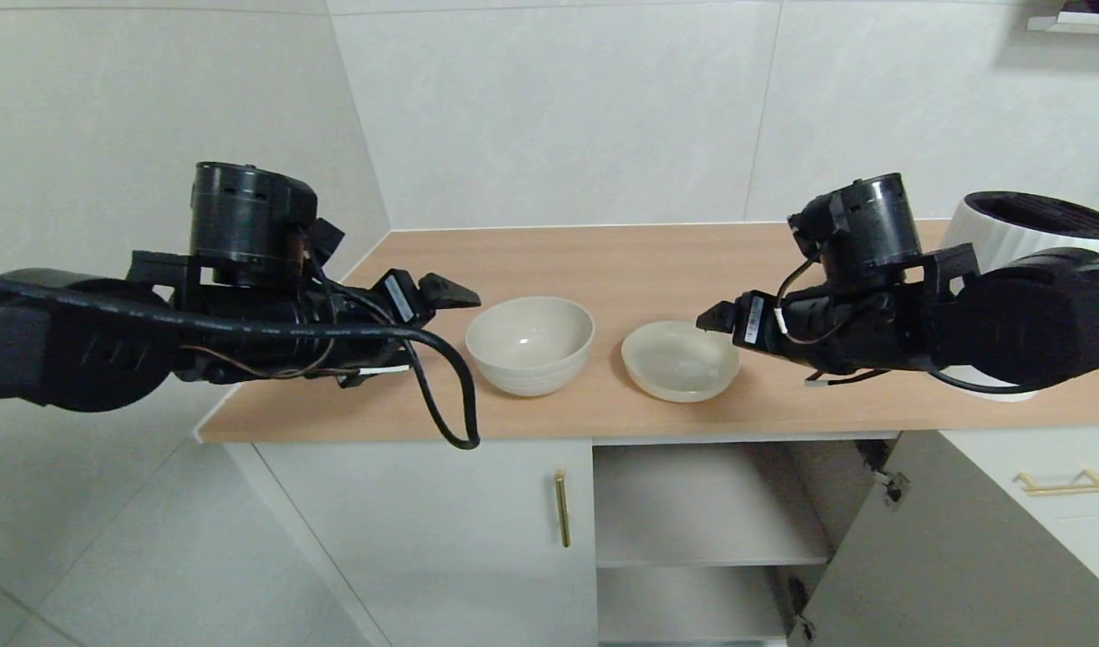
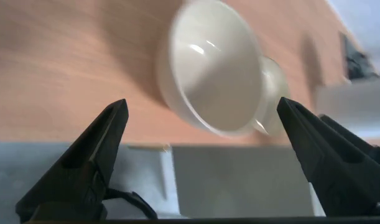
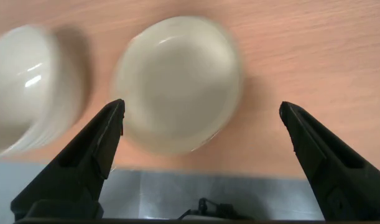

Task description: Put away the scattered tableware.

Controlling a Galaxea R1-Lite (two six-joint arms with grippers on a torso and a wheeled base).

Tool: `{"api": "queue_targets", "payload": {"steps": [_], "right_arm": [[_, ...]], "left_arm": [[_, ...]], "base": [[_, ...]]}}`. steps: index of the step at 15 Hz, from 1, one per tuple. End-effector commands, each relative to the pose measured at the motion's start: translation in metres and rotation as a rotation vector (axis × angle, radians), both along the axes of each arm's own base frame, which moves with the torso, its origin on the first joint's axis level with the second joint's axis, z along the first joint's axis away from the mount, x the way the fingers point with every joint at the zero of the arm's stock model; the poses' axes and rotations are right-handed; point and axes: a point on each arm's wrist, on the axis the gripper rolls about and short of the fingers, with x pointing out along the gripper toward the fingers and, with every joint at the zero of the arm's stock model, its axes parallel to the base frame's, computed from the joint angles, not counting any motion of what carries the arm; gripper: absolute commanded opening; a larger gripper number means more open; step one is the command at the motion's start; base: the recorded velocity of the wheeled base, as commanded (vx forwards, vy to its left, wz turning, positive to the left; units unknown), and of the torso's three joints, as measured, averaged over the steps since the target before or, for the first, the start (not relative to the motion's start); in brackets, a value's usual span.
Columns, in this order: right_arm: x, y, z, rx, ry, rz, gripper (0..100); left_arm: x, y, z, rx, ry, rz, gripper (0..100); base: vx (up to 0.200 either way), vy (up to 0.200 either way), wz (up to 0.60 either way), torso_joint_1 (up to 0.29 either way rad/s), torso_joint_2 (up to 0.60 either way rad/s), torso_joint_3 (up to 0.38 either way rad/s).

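Bowl left of dish, on counter (cupboard below)

Bowls, 2: deep bowl, frame centre; shallow bowl, to its right. White pot, 1, right edge. Gold handles, 2. Cabinet shelves, 2, bottom centre.

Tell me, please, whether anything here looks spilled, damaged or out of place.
Nothing stands out. The deep bowl and the shallow bowl sit upright and apart on the wooden counter; the cabinet door below stands open, which suits putting them away.
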Motion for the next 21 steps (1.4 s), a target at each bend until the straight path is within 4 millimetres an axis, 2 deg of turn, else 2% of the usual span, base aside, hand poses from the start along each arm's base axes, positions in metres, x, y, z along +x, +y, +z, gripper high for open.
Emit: {"api": "queue_targets", "payload": {"steps": [1, 6, 12, 13, 21], "right_arm": [[0.013, -0.001, -0.012, -0.013, 0.026, -0.019, 100], [0.014, -0.003, -0.013, -0.015, 0.027, -0.026, 100], [0.013, -0.003, -0.011, -0.012, 0.021, -0.027, 100], [0.013, -0.003, -0.011, -0.014, 0.021, -0.027, 100], [0.014, -0.003, -0.012, -0.034, 0.023, -0.040, 100]], "left_arm": [[0.011, -0.009, -0.016, 0.022, 0.040, -0.001, 100], [0.030, -0.024, -0.045, 0.001, 0.079, 0.007, 100], [0.031, -0.024, -0.046, 0.000, 0.080, 0.009, 100], [0.031, -0.024, -0.046, 0.000, 0.078, 0.009, 0], [0.028, -0.023, -0.039, -0.006, 0.063, 0.009, 0]], "base": [[0.000, 0.000, 0.00, 0.000, 0.00, 0.000], [0.000, 0.000, 0.00, 0.000, 0.00, 0.000], [0.000, 0.000, 0.00, 0.000, 0.00, 0.000], [0.000, 0.000, 0.00, 0.000, 0.00, 0.000], [0.000, 0.000, 0.00, 0.000, 0.00, 0.000]]}}
